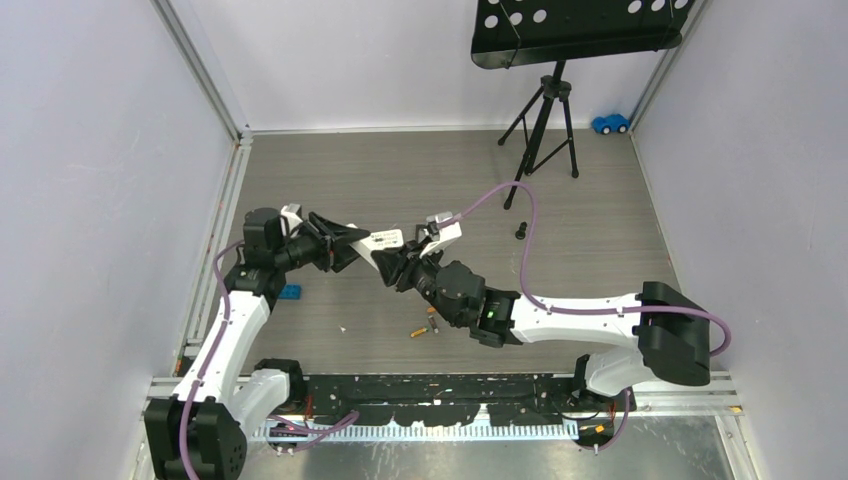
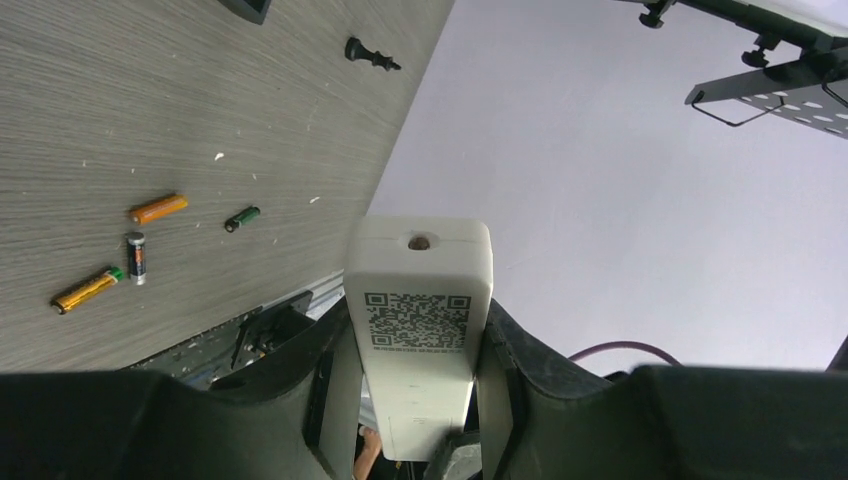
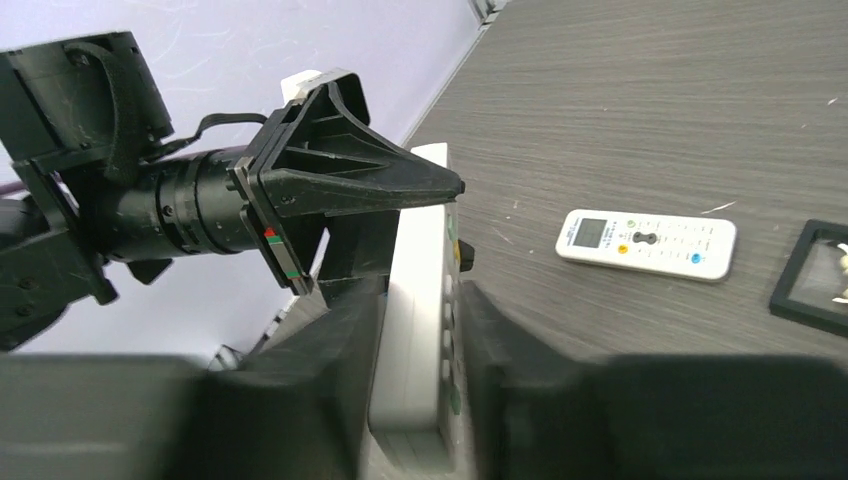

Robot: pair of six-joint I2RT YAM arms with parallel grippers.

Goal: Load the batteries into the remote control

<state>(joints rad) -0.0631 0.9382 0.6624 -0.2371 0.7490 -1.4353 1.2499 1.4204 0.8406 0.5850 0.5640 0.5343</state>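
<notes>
The remote control [image 1: 385, 240], long and white, is held in the air between both arms. My left gripper [image 1: 350, 245] is shut on one end; in the left wrist view its back, bearing a QR code [image 2: 420, 320], sits between the fingers. My right gripper [image 1: 405, 262] is opening around the other end, with one finger on the back and one on the buttoned front [image 3: 425, 350]. Several batteries lie loose on the table: two orange ones [image 2: 158, 208] [image 2: 88, 290], a dark one [image 2: 136, 257] and a green-and-black one [image 2: 241, 218]. They show near my right arm [image 1: 420, 330].
A shorter white remote [image 3: 646, 243] lies on the table beside a black frame [image 3: 815, 275]. A stubby black peg [image 1: 521, 230] lies right of centre, a blue block [image 1: 290, 292] by my left arm. A music stand's tripod [image 1: 545, 120] and a blue toy car [image 1: 610, 123] stand at the back.
</notes>
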